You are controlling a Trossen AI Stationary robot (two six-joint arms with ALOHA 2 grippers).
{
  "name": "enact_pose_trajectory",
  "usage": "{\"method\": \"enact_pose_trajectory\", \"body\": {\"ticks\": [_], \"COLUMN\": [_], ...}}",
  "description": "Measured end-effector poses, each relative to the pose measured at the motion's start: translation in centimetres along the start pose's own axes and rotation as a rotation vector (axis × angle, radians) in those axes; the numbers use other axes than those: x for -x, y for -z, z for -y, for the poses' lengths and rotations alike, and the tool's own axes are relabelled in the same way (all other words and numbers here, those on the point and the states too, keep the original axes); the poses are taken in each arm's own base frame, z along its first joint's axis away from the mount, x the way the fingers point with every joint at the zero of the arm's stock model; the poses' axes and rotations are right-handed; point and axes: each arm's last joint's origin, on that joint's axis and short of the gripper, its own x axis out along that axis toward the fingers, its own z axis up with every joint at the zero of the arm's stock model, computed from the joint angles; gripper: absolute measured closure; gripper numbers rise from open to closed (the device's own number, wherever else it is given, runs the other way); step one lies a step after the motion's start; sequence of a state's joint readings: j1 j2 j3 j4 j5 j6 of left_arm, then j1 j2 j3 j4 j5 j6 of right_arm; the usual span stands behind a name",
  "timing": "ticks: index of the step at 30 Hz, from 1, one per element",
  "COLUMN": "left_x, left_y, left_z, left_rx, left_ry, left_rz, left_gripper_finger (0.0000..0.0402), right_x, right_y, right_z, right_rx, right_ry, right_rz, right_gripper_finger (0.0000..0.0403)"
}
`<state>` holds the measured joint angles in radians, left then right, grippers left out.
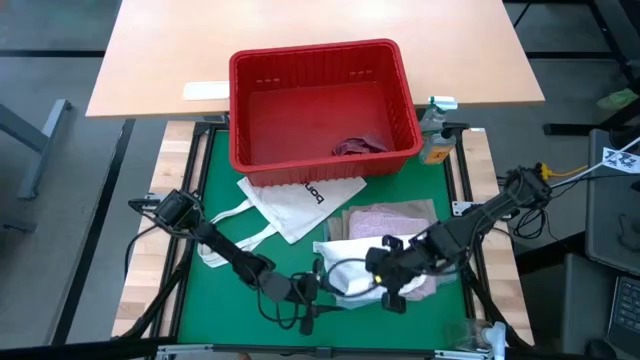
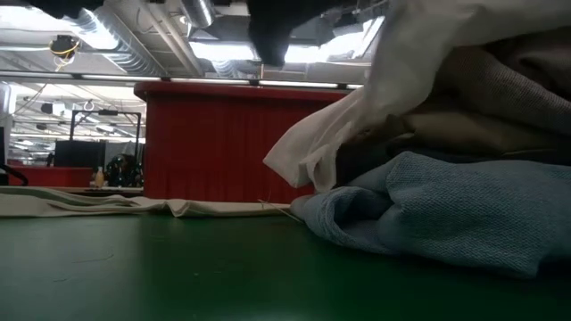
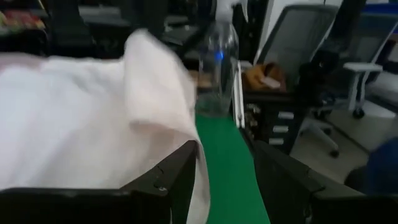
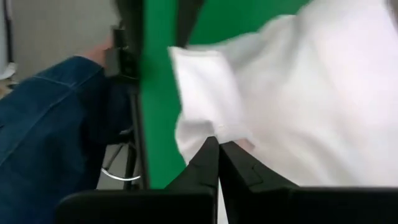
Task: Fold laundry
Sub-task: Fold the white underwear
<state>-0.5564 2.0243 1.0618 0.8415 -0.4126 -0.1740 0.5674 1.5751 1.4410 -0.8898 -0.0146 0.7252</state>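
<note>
Tools [image 1: 393,297] (two) on one white piece [image 1: 352,262]

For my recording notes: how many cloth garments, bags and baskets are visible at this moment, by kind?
Cloth garments: 5, white piece, pink, light blue, beige-khaki, maroon
Tote bag: 1
Red basket: 1
Total: 7

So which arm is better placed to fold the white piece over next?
Probably the right: its gripper has jaws shut on the white piece's edge atop the pile. The left gripper sits beside it, jaws open.
</note>
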Motion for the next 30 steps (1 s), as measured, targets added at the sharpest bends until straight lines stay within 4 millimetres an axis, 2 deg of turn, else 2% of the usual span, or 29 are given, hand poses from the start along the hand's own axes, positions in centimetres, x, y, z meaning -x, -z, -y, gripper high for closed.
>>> {"method": "enact_pose_trajectory", "body": {"ticks": [5,13,22,30], "left_x": [-0.3,-1.2,-1.8,-2.0], "left_y": [-0.7,-1.2,-1.5,-0.9], "left_z": [-0.8,-3.5,-5.9,-6.8], "left_rx": [-0.003,0.007,0.046,0.019], "left_ry": [-0.051,-0.131,-0.208,-0.249], "left_rz": [0.059,0.075,0.087,0.014], "left_gripper_finger": [0.0247,0.0247,0.0247,0.0247], "right_x": [0.3,0.4,0.8,0.9], "right_y": [-0.3,-0.9,-1.1,-1.2], "right_z": [1.7,3.1,5.5,6.2], "right_rx": [-0.028,-0.024,-0.042,-0.039], "right_ry": [0.073,0.137,0.313,0.348], "right_rz": [-0.043,-0.047,-0.089,-0.099], "right_gripper_finger": [0.0398,0.0398,0.0398,0.0398]}}
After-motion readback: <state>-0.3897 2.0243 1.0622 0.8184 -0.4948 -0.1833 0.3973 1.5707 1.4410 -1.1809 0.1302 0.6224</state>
